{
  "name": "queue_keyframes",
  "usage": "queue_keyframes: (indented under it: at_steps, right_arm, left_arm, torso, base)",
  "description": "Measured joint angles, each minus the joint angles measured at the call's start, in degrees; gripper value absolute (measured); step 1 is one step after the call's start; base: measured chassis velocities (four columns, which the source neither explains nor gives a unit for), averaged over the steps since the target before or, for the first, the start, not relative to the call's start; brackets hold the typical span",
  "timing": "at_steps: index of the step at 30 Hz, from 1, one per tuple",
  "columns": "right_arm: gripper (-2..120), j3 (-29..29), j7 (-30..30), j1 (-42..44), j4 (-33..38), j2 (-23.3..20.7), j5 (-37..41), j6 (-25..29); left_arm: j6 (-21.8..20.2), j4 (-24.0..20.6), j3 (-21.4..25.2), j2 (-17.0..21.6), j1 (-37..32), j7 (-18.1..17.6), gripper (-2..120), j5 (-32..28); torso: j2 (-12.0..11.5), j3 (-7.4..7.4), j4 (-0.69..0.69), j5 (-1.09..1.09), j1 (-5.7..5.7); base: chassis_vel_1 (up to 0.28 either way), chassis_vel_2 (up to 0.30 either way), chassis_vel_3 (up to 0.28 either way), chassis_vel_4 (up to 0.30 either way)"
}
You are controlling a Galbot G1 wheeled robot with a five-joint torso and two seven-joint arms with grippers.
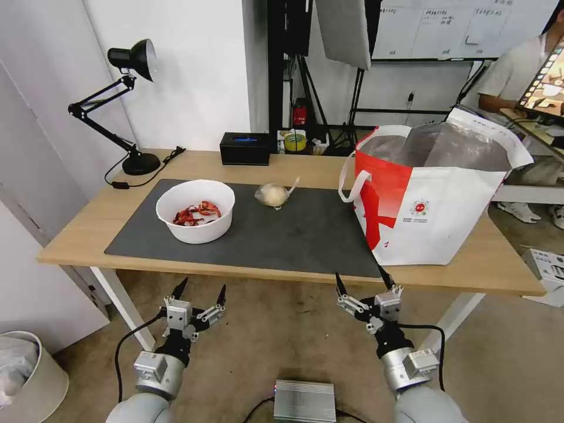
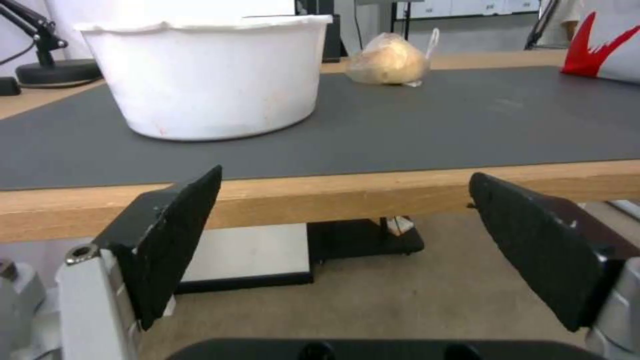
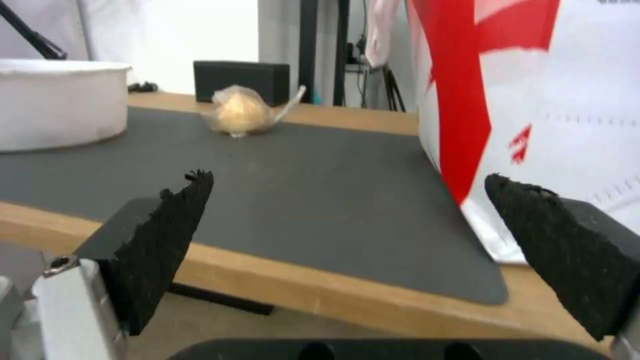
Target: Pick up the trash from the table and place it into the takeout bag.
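On the table [image 1: 88,235], centre frame, sit the bowl [image 1: 195,210] and bagged lump [image 1: 272,194] (bread, perhaps); my left gripper [image 1: 200,289] and right gripper [image 1: 359,281] hang spread, empty, below.

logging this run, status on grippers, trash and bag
Left gripper and right gripper open, empty, below table edge. White bowl, clear bag on mat; takeout bag open. Nothing in the way.

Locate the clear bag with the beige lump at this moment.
In the head view the clear bag lies at the grey mat's far edge, between the white bowl and the takeout bag.
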State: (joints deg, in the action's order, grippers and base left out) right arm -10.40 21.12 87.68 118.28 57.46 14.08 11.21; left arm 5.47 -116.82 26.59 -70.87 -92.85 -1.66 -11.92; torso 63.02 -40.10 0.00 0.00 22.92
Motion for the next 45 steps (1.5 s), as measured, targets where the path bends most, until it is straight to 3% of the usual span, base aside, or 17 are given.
queue_keyframes:
  at_steps: [20, 26, 33, 39, 45]
  right_arm:
    - [100, 0.37, 0.88, -0.5, -1.78, 0.85, -0.49, 1.75]
    - [100, 1.51, -1.23, -4.42, -1.5, 0.3, 1.26, 1.81]
    - [100, 4.38, -5.1, -14.2, -0.46, -1.93, 8.58, -3.79]
    - [100, 6.8, -4.99, -19.63, 0.13, -3.3, 11.31, -9.85]
    - [100, 12.24, -3.71, -30.75, -2.41, -2.96, 16.97, -15.91]
  left_arm:
    - [0.01, 0.56, -0.1, 0.06, 0.37, 0.01, 100, 0.0]
    - [0.01, 0.47, 0.04, 0.02, 0.29, 0.01, 100, 0.0]
    - [-0.01, 0.83, -0.73, 0.23, 0.56, 0.01, 100, -0.02]
    - [-0.16, 1.22, -1.43, 0.5, 0.8, -0.01, 100, -0.02]
    - [-0.21, 1.23, -1.22, 1.07, 0.71, -0.1, 100, -0.18]
  torso:
    - [0.0, 0.0, 0.0, 0.0, 0.0]
    - [0.0, 0.0, 0.0, 0.0, 0.0]
    - [0.0, -0.01, 0.02, 0.0, 0.0]
    - [0.0, -0.01, 0.0, 0.0, 0.0]
    - [0.0, -0.01, 0.0, 0.0, 0.0]
  base:
    - [0.0, 0.0, 0.0, 0.0]
    - [0.0, 0.0, 0.0, 0.0]
    - [0.0, 0.0, 0.0, 0.0]
    - [0.0, 0.0, 0.0, 0.0]
    - [0.0, 0.0, 0.0, 0.0]
